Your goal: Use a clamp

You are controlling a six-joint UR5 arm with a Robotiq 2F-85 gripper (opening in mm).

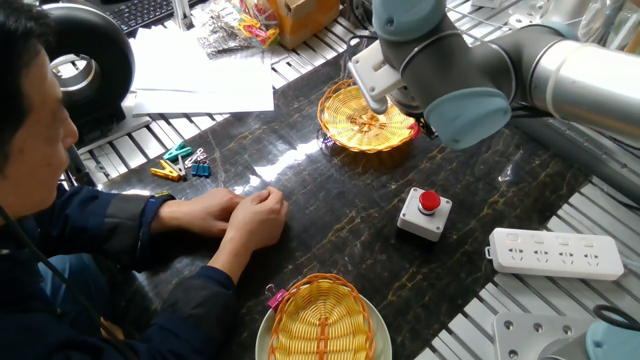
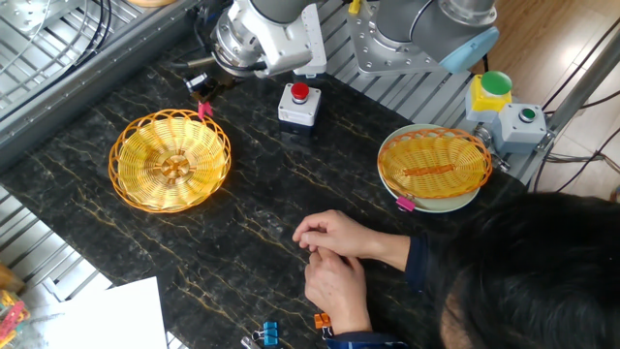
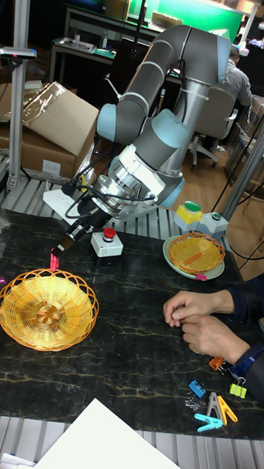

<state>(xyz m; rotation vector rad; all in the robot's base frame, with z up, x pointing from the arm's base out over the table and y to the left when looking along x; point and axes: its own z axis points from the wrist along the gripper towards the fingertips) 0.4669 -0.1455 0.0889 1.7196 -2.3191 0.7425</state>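
The clamp is a small pink clip that hangs from my gripper, which is shut on it. It sits right at the far rim of the empty wicker basket. In the tall fixed view the clamp points down just above that basket's rim, under the gripper. Whether it touches the rim I cannot tell. In one fixed view my arm hides the fingers and part of the clamp.
A red push-button box stands right of the gripper. A second wicker basket on a plate carries a pink clip. A person's folded hands rest mid-table. Small coloured clips, a power strip and paper lie around.
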